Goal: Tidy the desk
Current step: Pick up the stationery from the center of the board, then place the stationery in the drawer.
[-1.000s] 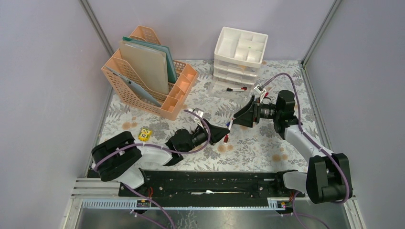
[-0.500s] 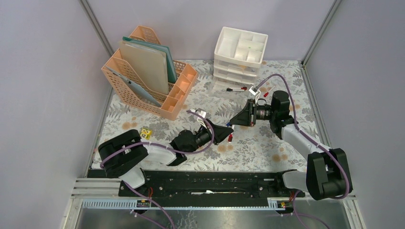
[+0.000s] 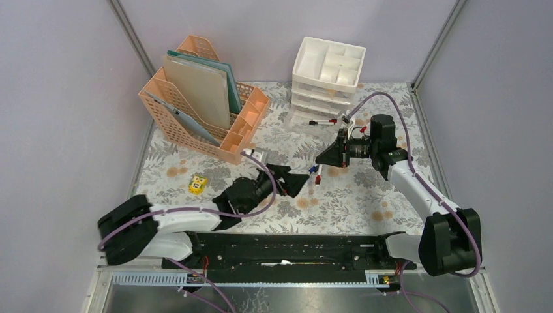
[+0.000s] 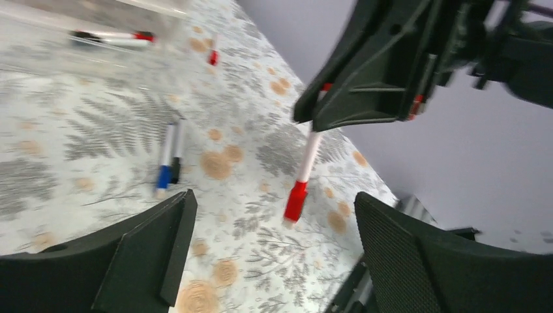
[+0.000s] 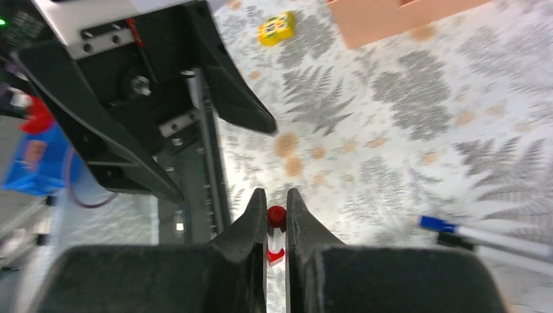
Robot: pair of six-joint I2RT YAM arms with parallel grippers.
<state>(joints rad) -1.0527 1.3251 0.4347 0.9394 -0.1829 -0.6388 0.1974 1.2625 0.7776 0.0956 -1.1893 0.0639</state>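
Observation:
The desk (image 3: 365, 195) wears a pale cloth printed with ferns and flowers. My right gripper (image 3: 321, 159) (image 5: 276, 195) is shut on a white marker with a red cap (image 5: 276, 218) (image 4: 301, 176). The marker hangs cap down, well above the cloth. My left gripper (image 3: 301, 181) (image 4: 274, 202) is open just to the left of it, with nothing between its fingers. A blue-capped marker (image 4: 163, 166) and a black-capped one (image 4: 176, 156) lie side by side on the cloth beside the two grippers.
A peach file rack (image 3: 202, 111) with folders stands at the back left. A white drawer unit (image 3: 326, 72) stands at the back centre, its bottom drawer pulled out with a marker (image 3: 323, 121) inside. A yellow cube (image 3: 197, 184) sits at the front left.
My right gripper closed on the red-capped marker that the left one held. The left gripper then opened, let it go and drew back a little to the left.

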